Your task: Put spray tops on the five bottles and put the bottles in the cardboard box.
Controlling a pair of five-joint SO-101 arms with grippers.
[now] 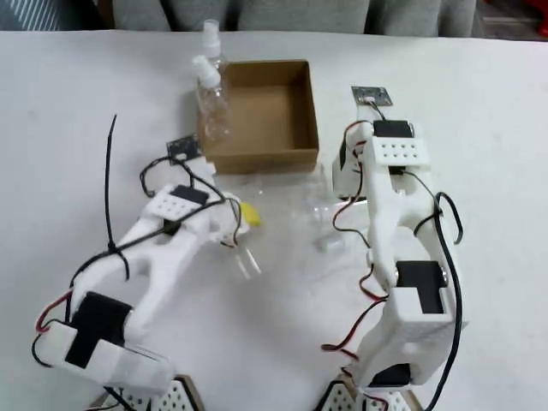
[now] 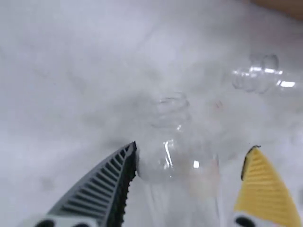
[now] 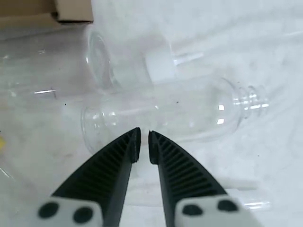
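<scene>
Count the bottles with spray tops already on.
2. One capped bottle stands at the cardboard box's left-arm-side wall, the other just behind it; more may hide among the clear bottles lying on the table.

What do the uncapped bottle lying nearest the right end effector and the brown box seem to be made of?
The bottle looks like clear, glossy plastic: the table shows through it and bright highlights sit near its threaded neck. The box looks like matte brown cardboard, with plain dull walls and no shine; whether corrugated cannot be told.
</scene>
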